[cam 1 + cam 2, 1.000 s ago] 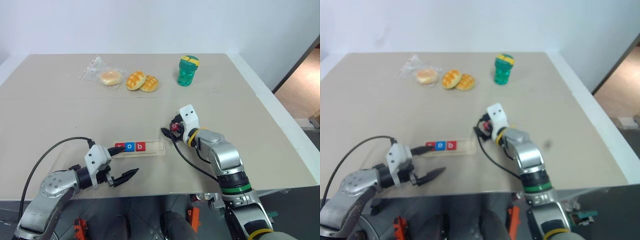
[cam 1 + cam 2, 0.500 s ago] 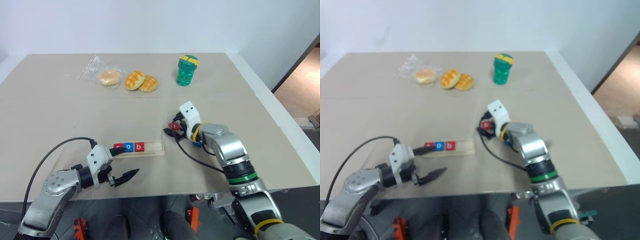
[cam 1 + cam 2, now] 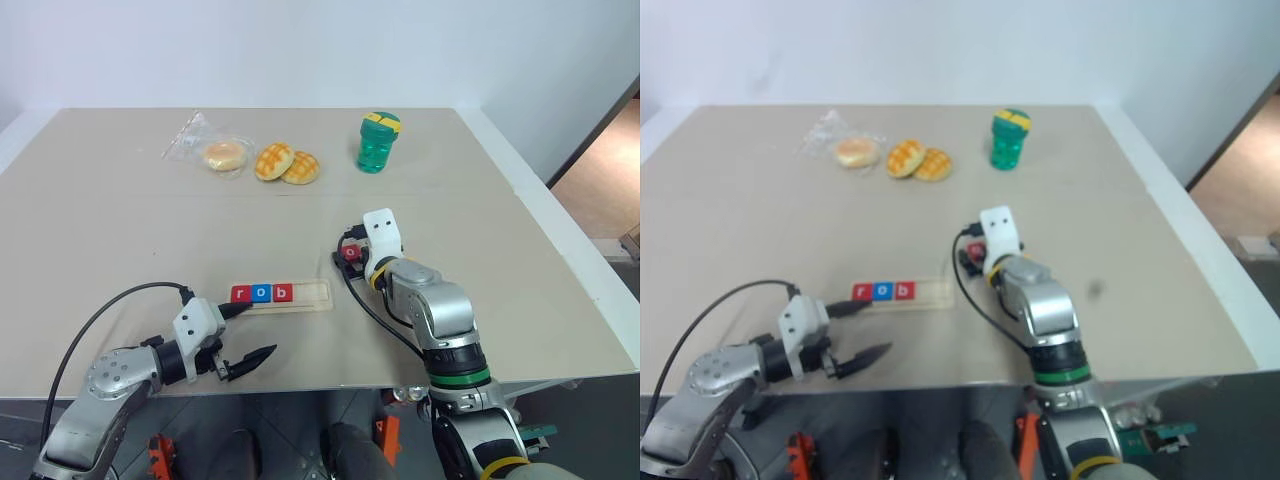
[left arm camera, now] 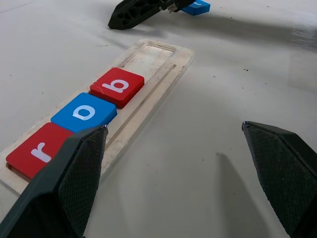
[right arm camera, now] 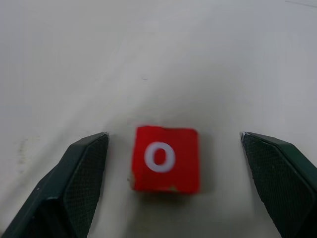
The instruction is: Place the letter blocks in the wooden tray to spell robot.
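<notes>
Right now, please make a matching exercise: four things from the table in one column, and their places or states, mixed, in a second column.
1. red o block
2. blue o block
3. green bottle
4. wooden tray

A. two slots free
B. upright, far side of table
C. between r and b
D. on table between right gripper's open fingers

Pairs: 1-D, 2-C, 3-B, 4-A

beige table [image 3: 120, 230] carries wooden tray [image 3: 300, 295], red o block [image 5: 166, 158], buns [image 3: 285, 163], green jar [image 3: 377, 142].

Likely lab, bare table [image 3: 120, 230], white wall [image 3: 300, 50]
</notes>
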